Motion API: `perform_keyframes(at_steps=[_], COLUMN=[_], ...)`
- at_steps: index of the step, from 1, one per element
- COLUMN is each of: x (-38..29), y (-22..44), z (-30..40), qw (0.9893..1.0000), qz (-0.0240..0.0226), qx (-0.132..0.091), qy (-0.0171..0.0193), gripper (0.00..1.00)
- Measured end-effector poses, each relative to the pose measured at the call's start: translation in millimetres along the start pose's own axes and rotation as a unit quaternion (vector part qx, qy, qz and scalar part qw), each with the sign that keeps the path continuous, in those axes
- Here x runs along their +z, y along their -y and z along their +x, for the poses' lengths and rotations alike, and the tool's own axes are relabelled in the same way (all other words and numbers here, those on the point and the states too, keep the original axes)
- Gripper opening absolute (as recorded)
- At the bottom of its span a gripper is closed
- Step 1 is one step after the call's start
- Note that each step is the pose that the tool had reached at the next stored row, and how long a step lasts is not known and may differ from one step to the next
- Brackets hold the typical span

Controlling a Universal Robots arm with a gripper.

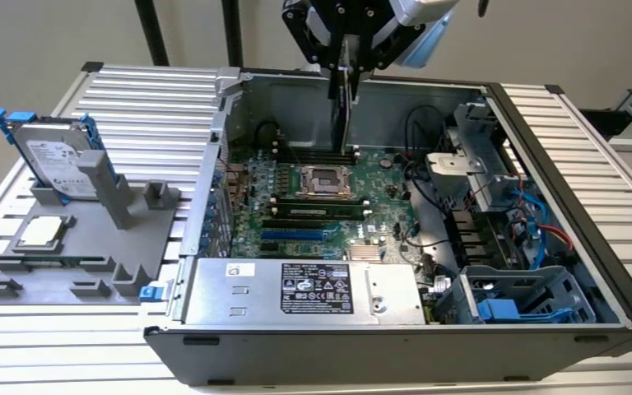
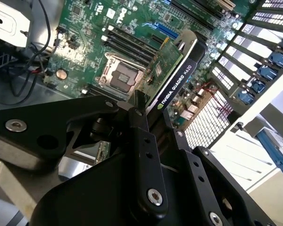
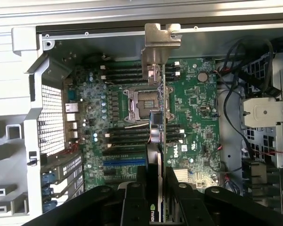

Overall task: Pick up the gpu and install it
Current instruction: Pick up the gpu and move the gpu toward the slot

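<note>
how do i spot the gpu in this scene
Find the open computer case in the middle of the exterior view. Above its motherboard the gripper holds a thin card on edge, the gpu. Unlike the hard drive standing on the grey fixture, it has a green board and a silver end bracket.

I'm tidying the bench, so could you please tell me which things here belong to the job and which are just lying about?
In the job: graphics card, held in the claw; motherboard; computer case.
Lying about: hard drive, processor chip, grey stand.
</note>
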State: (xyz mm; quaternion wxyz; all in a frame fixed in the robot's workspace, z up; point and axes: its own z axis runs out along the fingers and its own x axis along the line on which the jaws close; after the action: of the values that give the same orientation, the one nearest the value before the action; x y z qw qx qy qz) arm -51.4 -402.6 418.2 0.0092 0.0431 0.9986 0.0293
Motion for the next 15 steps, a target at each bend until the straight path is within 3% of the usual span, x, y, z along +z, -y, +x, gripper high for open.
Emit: perform_keyframes(at_steps=[15], x=[0.0], y=[-0.1], z=[-0.8], qw=[1.0], qz=[0.0], qx=[0.0], qy=[0.0], gripper=[0.0])
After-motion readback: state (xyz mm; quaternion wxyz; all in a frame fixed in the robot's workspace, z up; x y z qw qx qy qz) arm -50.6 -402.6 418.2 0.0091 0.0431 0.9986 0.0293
